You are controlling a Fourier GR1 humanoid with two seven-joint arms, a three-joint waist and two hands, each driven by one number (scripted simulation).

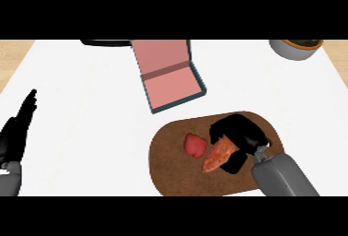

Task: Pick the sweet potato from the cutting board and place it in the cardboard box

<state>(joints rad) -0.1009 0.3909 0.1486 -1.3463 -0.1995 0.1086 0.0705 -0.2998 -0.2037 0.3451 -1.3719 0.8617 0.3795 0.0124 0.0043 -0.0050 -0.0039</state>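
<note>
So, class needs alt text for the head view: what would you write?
The right hand curls over an orange sweet potato on a brown cutting board, beside a red pepper. A pink-lined box lies open behind; the left hand rests at the left edge.

A white counter [81,138] carried a round brown cutting board [173,170]. Well beyond the board, toward the far edge, lay an open box with a pink inside [170,76]. Far right of the box stood a grey pot [293,50], and a dark thing [105,43] lay just left of the box's far end.
</note>
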